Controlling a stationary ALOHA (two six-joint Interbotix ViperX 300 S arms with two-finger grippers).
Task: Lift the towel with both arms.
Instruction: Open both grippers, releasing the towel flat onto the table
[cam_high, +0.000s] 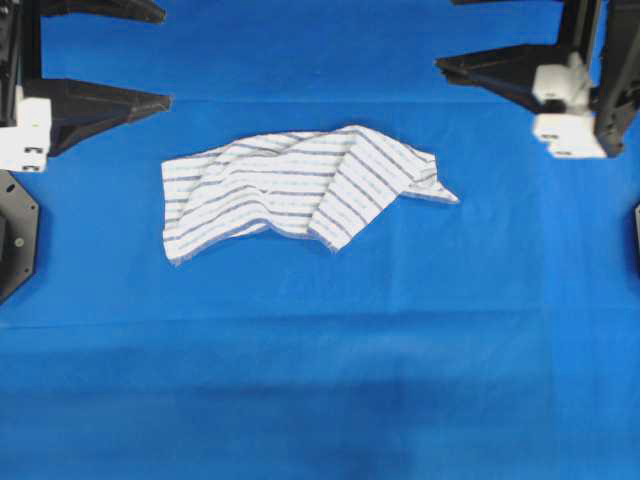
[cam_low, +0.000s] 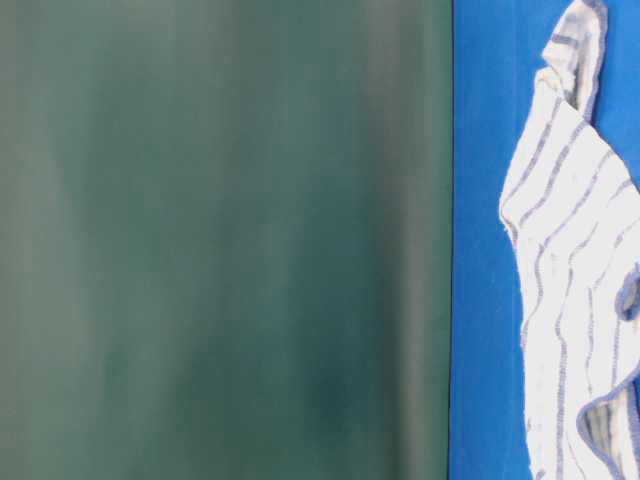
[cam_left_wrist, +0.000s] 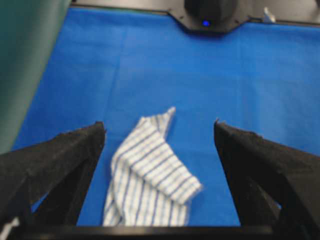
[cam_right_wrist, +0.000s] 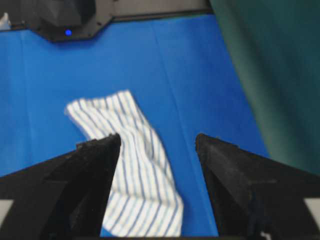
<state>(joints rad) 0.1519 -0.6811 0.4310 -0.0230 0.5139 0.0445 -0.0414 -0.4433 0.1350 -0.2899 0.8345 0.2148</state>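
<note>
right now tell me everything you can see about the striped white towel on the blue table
The thin white cloth towel with blue and grey stripes lies crumpled on the blue table cover, a little above the middle of the overhead view. One flap is folded over its middle, and a pointed corner sticks out to the right. It looks soft and light, with loose wrinkles. Only the table touches it: the open left gripper and open right gripper are both clear of it.
</note>
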